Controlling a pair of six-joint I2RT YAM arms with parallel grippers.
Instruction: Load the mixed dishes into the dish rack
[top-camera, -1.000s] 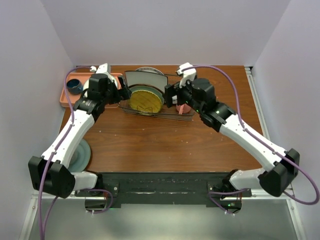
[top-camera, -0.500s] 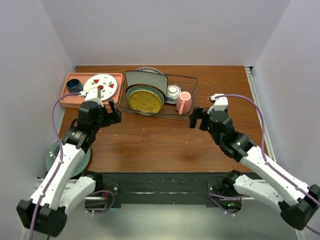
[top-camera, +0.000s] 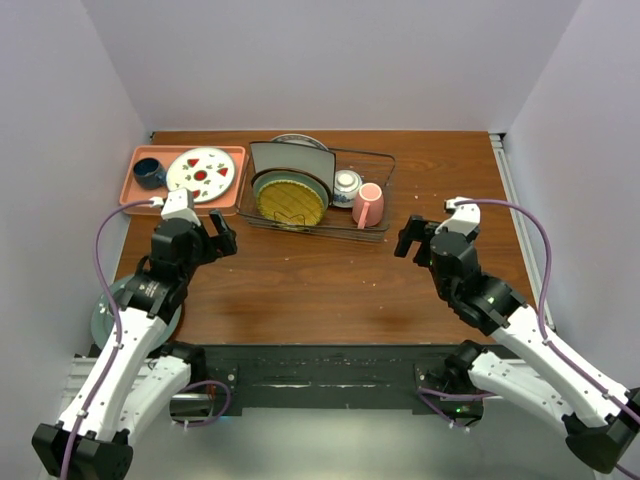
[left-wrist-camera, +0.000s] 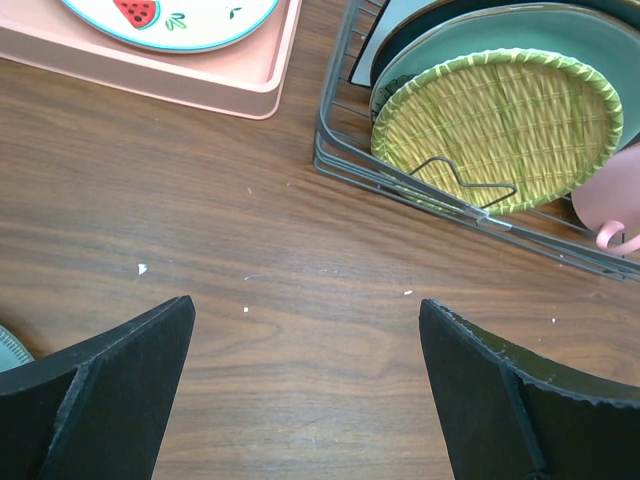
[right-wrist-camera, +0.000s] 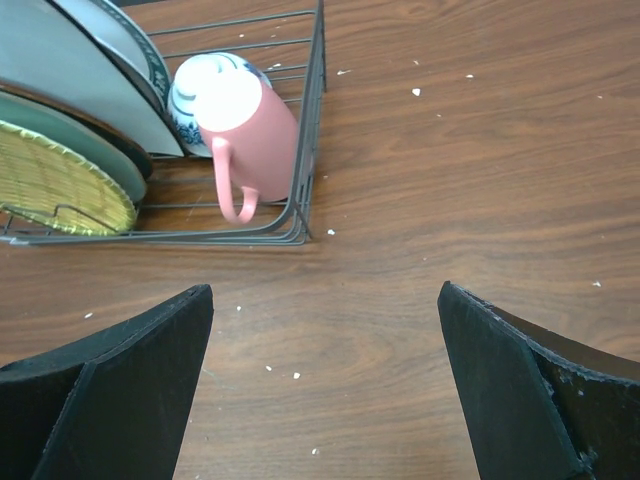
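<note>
The dark wire dish rack stands at the back middle. In it stand a white square plate, a round plate behind it, a grey-green plate with a yellow woven disc, the blue-and-white bowl and the pink mug. A pale green round plate lies at the table's near left edge, partly under my left arm. My left gripper and right gripper are both open and empty over bare wood in front of the rack. The mug stands upside down.
A salmon-pink tray at the back left holds a white plate with red marks and a small dark blue cup. The tray's corner lies close to the rack's left end. Purple walls enclose the table.
Both arms have pulled back from the rack toward the near edge, grippers empty. The pink mug and the bowl now show in the rack's right end.
</note>
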